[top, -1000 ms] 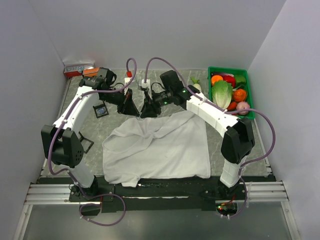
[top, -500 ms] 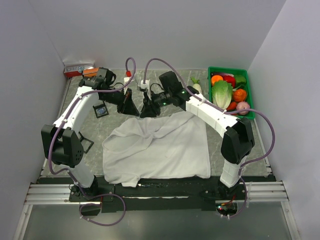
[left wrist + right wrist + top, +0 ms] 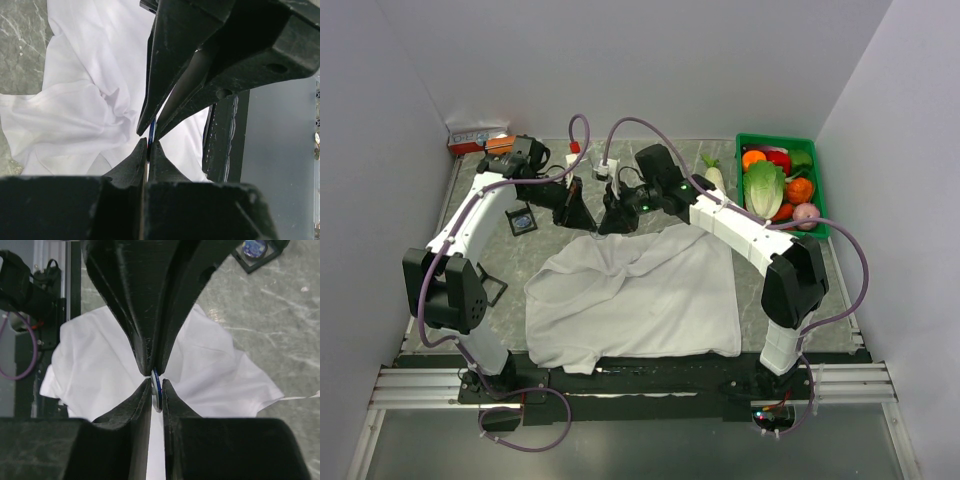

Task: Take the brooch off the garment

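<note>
Top external shows the left gripper [image 3: 584, 218] and the right gripper [image 3: 610, 220] tip to tip over the far edge of the garment [image 3: 640, 295]; left wrist shows the left jaws pinched on the edge-on brooch [image 3: 151, 133]; right wrist shows the right jaws closely flanking it, with no telling whether they press on it.

Bright, even light falls from above. The white shirt [image 3: 100, 365] behind the jaws glows, almost washed out. The black jaws up close look dark and blurry. Shadows are soft.
</note>
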Controlling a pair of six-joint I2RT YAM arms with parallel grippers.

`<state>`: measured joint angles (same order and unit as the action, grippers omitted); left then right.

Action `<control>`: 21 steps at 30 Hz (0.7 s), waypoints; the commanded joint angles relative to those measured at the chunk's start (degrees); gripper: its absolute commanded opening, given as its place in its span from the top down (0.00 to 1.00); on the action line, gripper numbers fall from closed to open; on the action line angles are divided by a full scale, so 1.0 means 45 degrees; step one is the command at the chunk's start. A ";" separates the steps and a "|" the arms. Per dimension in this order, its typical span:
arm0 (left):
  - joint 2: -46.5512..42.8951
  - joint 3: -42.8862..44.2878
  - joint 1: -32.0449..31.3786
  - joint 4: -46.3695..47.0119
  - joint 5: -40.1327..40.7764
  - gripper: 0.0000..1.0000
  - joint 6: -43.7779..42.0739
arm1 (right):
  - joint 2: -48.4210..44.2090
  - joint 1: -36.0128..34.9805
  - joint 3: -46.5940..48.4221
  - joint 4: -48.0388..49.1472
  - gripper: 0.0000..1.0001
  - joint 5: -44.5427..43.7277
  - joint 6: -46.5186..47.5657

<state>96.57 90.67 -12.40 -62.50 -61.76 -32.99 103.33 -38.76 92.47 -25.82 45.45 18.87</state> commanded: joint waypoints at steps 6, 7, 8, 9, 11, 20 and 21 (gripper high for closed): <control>0.0004 -0.0032 -0.0232 0.0100 -0.1081 0.99 0.0340 | -0.0189 0.0370 -0.0177 0.2881 0.84 0.0733 -0.3835; 0.0004 -0.0032 -0.0232 0.0138 -0.1042 0.99 0.0320 | -0.0150 0.0449 -0.0177 0.3138 0.84 0.1029 -0.4171; 0.0004 -0.0032 -0.0232 0.0120 -0.1061 0.99 0.0359 | -0.0111 0.0624 -0.0177 0.3392 0.83 0.1264 -0.4658; 0.0023 -0.0032 -0.0232 0.0158 -0.1042 0.99 0.0378 | -0.0091 0.0664 -0.0177 0.3743 0.83 0.1422 -0.5088; 0.0062 -0.0013 -0.0232 0.0178 -0.1023 0.99 0.0379 | -0.0071 0.0684 -0.0118 0.3844 0.82 0.1618 -0.5209; 0.0218 0.0124 -0.0154 0.0334 -0.0867 0.99 0.0573 | -0.0032 0.0723 -0.0157 0.3923 0.69 0.2084 -0.5152; 0.0257 0.0182 -0.0134 0.0276 -0.0808 0.99 0.0574 | -0.0090 0.0781 -0.0138 0.3787 0.65 0.2164 -0.4880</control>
<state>96.75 90.43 -12.27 -60.40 -63.31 -31.16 103.48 -35.38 90.70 -15.97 52.27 -3.60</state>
